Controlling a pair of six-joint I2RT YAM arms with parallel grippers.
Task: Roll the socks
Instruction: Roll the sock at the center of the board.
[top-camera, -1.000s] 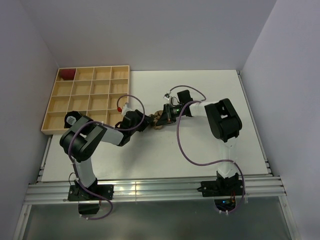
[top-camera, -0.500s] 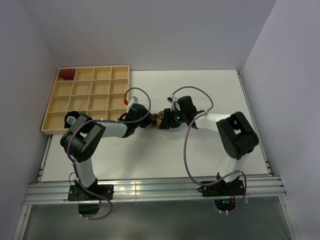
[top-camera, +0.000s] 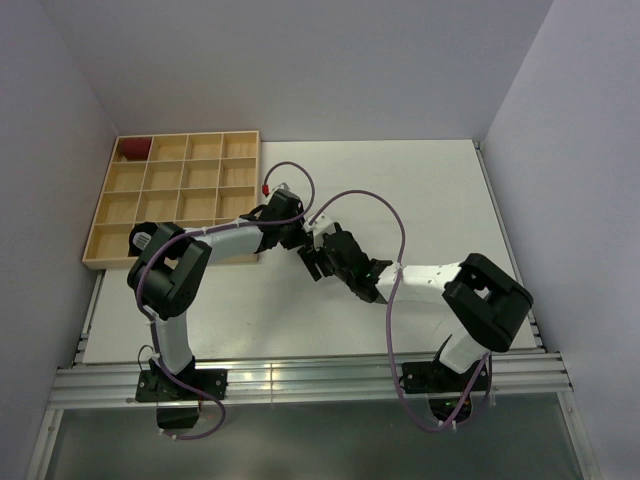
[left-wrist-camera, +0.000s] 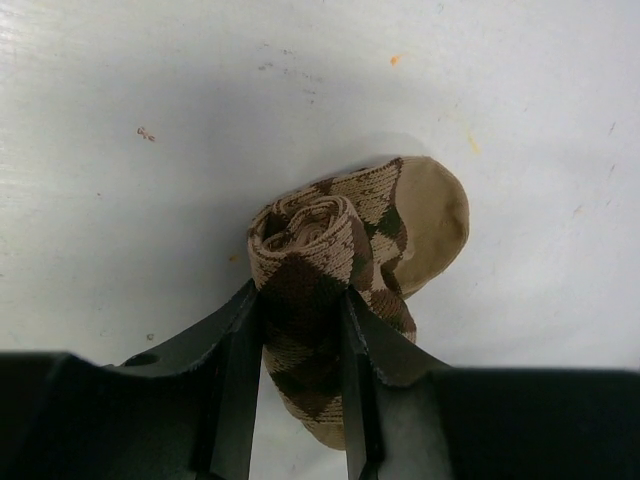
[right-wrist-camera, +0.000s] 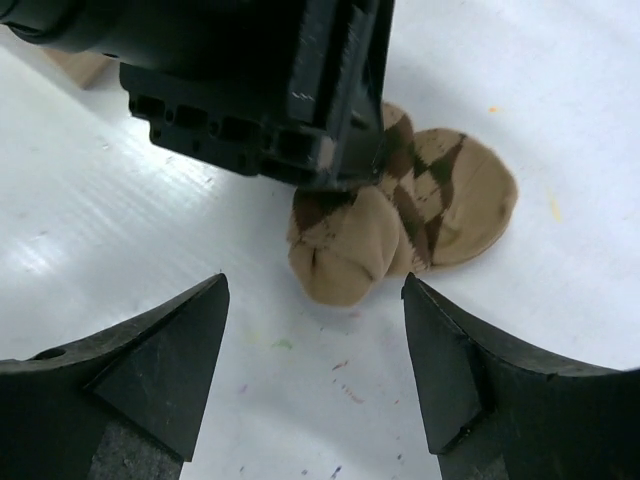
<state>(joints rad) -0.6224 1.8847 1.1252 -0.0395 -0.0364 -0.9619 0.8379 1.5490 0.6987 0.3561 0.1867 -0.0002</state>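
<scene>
Sitting at far left: tray (top-camera: 172, 176), wooden, split into compartments, at the table's left edge.
Bundle (top-camera: 133, 149): dark red, in the tray's far-left corner compartment.
Left arm: reaches from its base past the tray's near right corner toward the table's middle.
Left gripper (left-wrist-camera: 300, 300): pinching the sock, one finger pressed on each side of the roll.
Sock (left-wrist-camera: 335, 225): tan with brown argyle diamonds, wound into a tight roll. Its spiral end faces the left wrist camera, and a plain tan flap sticks out to one side. It is near the middle of the table (top-camera: 430, 200), just right of the tray. Whether it touches the surface, I cannot tell.
Right gripper (right-wrist-camera: 314, 282): fingers spread wide, holding nothing, tips aimed at the sock and just short of it.
Right arm: stretched low and leftward from its base at near right.
</scene>
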